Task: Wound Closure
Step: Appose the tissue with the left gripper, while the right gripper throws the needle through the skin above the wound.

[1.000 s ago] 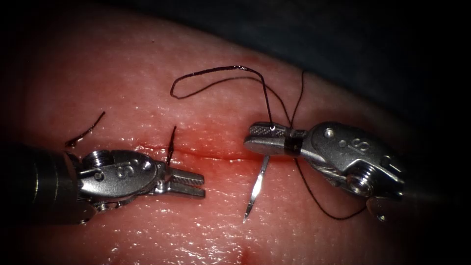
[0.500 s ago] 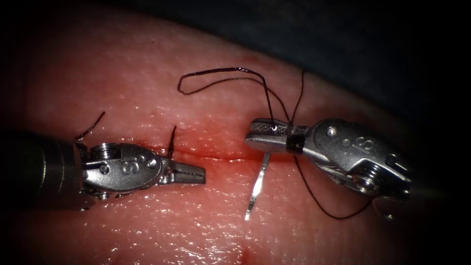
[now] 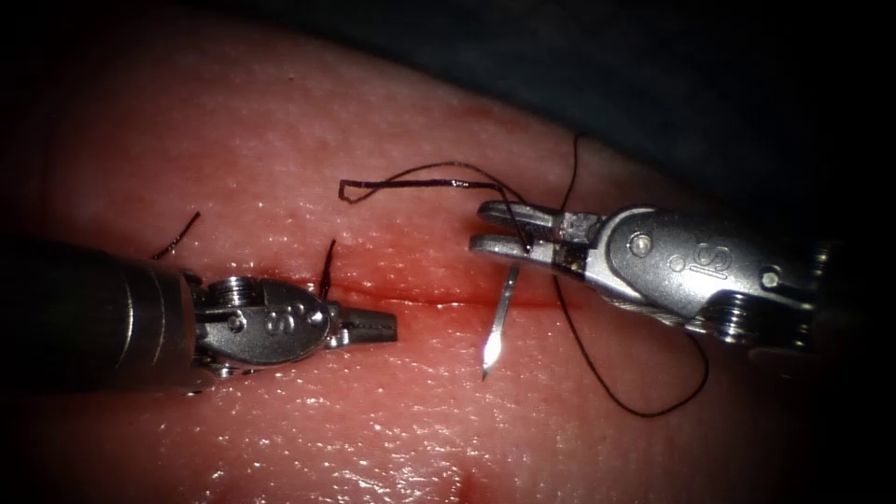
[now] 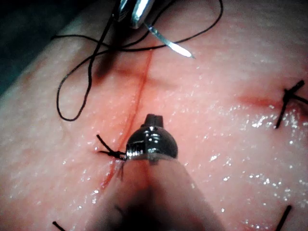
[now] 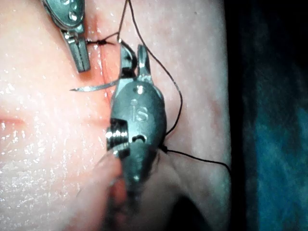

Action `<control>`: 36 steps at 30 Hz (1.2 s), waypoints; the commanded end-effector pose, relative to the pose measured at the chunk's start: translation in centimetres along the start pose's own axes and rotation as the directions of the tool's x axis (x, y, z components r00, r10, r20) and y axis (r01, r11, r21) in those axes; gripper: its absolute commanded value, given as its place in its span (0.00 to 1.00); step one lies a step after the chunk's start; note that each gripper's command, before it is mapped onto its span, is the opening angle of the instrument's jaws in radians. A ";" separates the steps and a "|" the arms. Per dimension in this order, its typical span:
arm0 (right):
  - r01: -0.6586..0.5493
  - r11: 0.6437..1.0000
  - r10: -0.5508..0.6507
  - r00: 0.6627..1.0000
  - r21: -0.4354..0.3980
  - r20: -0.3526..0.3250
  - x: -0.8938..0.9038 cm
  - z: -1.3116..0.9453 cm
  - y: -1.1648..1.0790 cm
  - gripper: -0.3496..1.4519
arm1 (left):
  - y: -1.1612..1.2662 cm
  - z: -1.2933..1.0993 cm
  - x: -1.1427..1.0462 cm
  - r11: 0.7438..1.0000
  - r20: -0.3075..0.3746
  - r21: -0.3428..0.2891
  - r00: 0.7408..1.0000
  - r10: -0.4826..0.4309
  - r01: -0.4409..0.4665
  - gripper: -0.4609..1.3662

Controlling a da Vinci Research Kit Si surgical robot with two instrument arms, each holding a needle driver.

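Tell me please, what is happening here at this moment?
This is bench suturing practice on the tissue. The right tool holds the curved needle near its thread end; the needle is free of the tissue, its tip pointing down over the cut. The thread loops around that tool. The left tool, jaws shut, holds nothing and sits beside a finished stitch.

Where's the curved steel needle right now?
The curved steel needle hangs from the right tool, gripped near its thread end, point free above the tissue just right of the shut left tool.
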 end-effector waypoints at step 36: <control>0.015 1.000 -0.014 0.999 0.024 -0.032 0.12 0.19 0.04 0.00 | 0.05 0.58 -0.97 0.989 0.221 -0.082 0.970 -0.101 0.121 0.06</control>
